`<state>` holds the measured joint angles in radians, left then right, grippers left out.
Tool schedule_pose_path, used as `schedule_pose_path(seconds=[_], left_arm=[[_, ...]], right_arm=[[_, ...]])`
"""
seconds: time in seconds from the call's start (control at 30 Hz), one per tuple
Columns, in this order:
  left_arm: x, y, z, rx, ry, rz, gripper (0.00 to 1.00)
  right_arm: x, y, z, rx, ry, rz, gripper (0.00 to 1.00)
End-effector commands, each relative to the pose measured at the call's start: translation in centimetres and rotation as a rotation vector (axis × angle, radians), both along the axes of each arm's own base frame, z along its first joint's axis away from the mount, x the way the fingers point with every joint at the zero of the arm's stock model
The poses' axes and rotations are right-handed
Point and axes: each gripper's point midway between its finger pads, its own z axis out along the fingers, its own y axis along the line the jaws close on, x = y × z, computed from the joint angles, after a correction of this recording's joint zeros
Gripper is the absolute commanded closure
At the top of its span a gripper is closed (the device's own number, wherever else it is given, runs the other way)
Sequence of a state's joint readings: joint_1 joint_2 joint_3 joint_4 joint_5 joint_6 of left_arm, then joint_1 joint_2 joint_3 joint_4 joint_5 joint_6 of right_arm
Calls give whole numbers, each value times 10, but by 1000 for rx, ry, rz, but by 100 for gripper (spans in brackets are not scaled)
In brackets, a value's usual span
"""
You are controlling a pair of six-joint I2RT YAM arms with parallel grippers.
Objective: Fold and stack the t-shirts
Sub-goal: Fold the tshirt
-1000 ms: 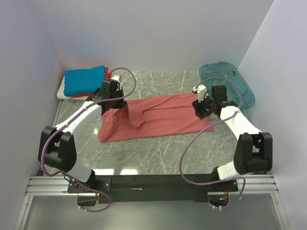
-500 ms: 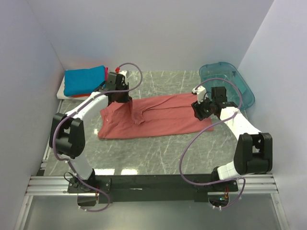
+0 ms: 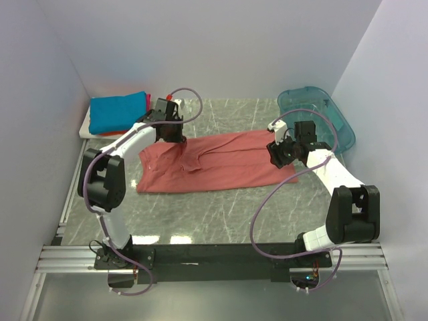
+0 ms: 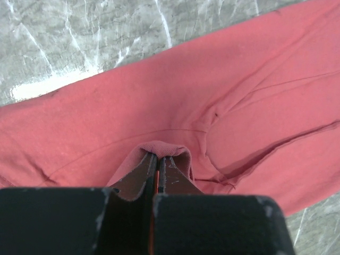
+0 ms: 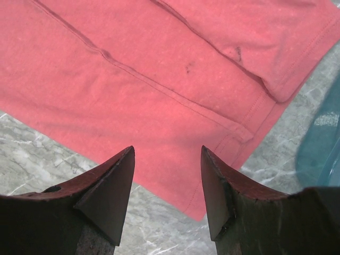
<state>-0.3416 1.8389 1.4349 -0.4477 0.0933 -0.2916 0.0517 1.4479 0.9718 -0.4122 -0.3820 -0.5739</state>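
The salmon-pink t-shirt runs past the left wrist view's edge at three o'clock; the right wrist view crops the teal bin at three o'clock.

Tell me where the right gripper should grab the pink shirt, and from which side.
Take the pink shirt at its hem corner nearest the right gripper, coming down from above with one finger slipping under from the table side. The cloth lies flat, so only that loose edge gives the open gripper something to pinch.
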Motion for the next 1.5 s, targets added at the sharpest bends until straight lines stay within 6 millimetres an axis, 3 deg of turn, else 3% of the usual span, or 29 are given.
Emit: schedule_pose_path(seconds=[0.0, 0.5, 0.63, 0.67, 0.77, 0.83, 0.9, 0.93, 1.0, 1.03, 1.13, 1.17, 1.2, 1.23, 1.27, 1.3, 1.33, 1.37, 1.4, 1.43, 1.47], left_arm=[[10, -4, 8, -1, -17, -22, 100], [19, 0, -3, 41, 0, -9, 100], [34, 3, -13, 49, 8, 20, 100], [40, 5, -14, 34, 13, 54, 93], [56, 3, -20, -1, 32, 95, 52], [65, 3, -9, -4, 13, 123, 41], [73, 17, 8, 28, -36, 209, 37], [73, 24, 30, 29, -91, 241, 32], [72, 35, 53, 46, -164, 290, 32], [65, 39, 74, 27, -217, 292, 32], [37, 44, 110, -14, -303, 265, 33], [28, 47, 119, -21, -328, 256, 32], [13, 53, 107, -8, -315, 258, 31], [-4, 62, 137, -33, -392, 281, 29], [-12, 68, 149, -60, -441, 318, 17], [-27, 81, 131, -36, -426, 361, 10], [-46, 92, 158, -79, -502, 397, 4], [-57, 97, 162, -119, -522, 433, 0], [-71, 102, 143, -120, -497, 441, 0], [-88, 103, 159, -176, -541, 427, 1], [-98, 102, 158, -214, -536, 427, 0]], right_arm=[[1, 1, 13, 14, -40, 3, 40], [1, 1, 14, 13, -41, 6, 40], [1, 1, 14, 12, -42, 6, 40], [1, 1, 14, 13, -40, 5, 40], [0, 1, 15, 13, -39, 7, 40], [-1, 1, 16, 15, -39, 8, 40], [-4, 0, 16, 15, -39, 11, 40], [-5, 0, 16, 17, -42, 13, 40], [-6, 1, 17, 20, -44, 17, 40], [-8, 3, 18, 27, -42, 37, 40], [-23, 21, 22, 58, -23, 171, 39], [-27, 32, 28, 91, -23, 228, 40], [-34, 39, 27, 95, -4, 262, 40], [-38, 54, 29, 102, -1, 315, 40], [-38, 69, 36, 143, 10, 358, 40], [-47, 81, 36, 174, 60, 388, 40], [-50, 94, 39, 216, 100, 408, 40], [-48, 116, 53, 245, 99, 457, 40], [-52, 131, 48, 303, 189, 450, 40], [-49, 142, 51, 333, 213, 447, 40], [-43, 159, 62, 361, 210, 458, 40]])
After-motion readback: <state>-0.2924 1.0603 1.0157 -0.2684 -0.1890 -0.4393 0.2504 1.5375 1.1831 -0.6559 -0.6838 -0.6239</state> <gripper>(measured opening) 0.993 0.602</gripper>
